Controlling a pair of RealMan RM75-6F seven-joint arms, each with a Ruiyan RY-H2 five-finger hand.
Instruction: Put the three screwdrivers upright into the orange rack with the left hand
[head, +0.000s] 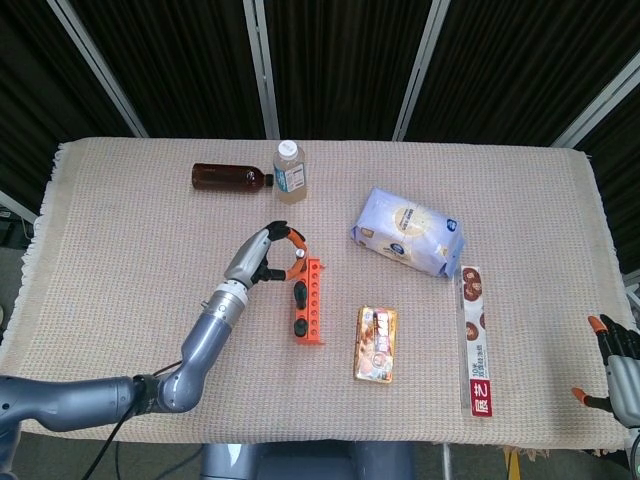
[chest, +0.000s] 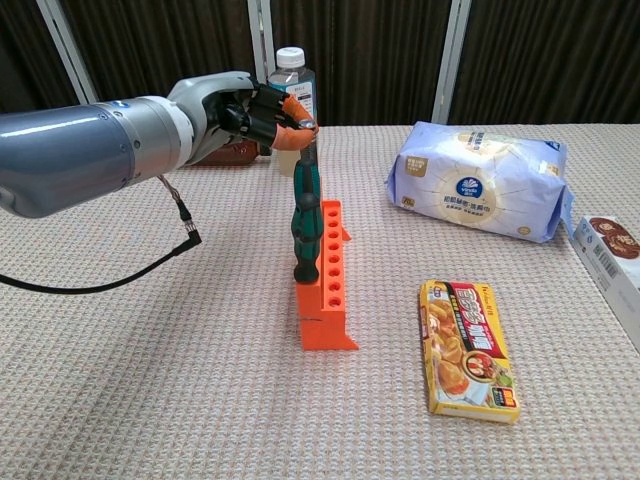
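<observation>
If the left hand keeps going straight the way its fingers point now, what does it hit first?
The left hand already pinches the screwdriver shaft. Straight on, it perhaps meets the clear bottle; depth is unclear.

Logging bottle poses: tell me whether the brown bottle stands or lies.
Lying down: the brown bottle rests on its side, cap toward the clear bottle.

A: Rack?
B: Orange rack (chest: 325, 285), a row of holes along its top, standing mid-counter, long side running away from the chest camera.
A: Screwdrivers?
B: Two visible, green-and-black handles: one screwdriver (chest: 300, 245) upright in the rack, a second screwdriver (chest: 307, 180) just above it, nearly upright. Third, can't tell.
</observation>
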